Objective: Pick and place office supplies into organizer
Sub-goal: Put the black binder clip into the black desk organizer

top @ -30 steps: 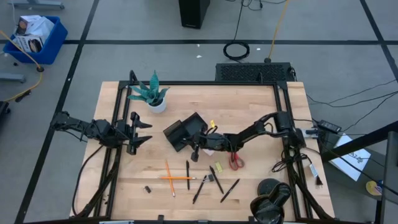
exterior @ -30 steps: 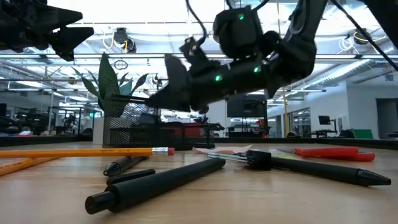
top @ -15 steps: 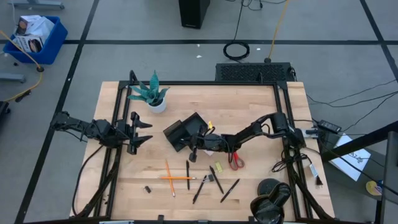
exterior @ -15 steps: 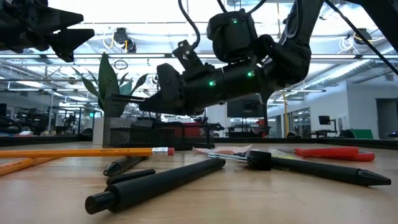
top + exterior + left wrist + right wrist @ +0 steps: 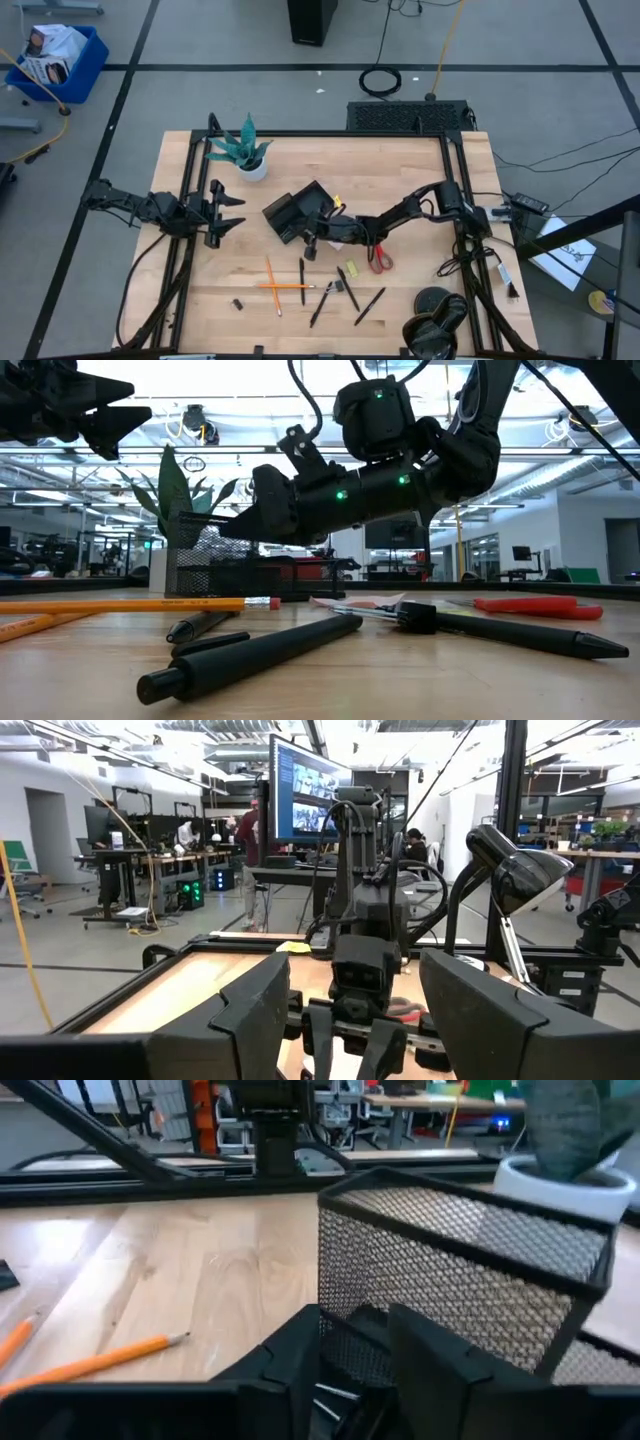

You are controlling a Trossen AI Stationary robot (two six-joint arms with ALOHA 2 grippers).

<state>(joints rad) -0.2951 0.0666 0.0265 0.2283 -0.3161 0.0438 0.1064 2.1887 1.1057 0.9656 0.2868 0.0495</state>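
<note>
The black mesh organizer (image 5: 297,210) stands on the table's middle, its tall compartment (image 5: 460,1270) filling the right wrist view. My right gripper (image 5: 312,240) hovers level at its near right corner, fingers (image 5: 290,1365) apart, a low compartment showing through the gap. Red-handled scissors (image 5: 378,258), slim black pens (image 5: 322,300) and orange pencils (image 5: 275,285) lie on the near half of the table. My left gripper (image 5: 228,210) waits open left of the organizer, holding nothing. My right gripper has a slim shiny-edged thing (image 5: 332,1405) low between its fingers, over the organizer's low part. I cannot tell whether the fingers touch it.
A potted green plant (image 5: 247,150) stands behind the organizer at the far left. A small black bit (image 5: 238,303) lies near the front edge, a yellow bit (image 5: 340,200) right of the organizer. Bare wood lies along the far right.
My right gripper has opened slightly at the organizer. The supplies on the table have stayed where they were.
</note>
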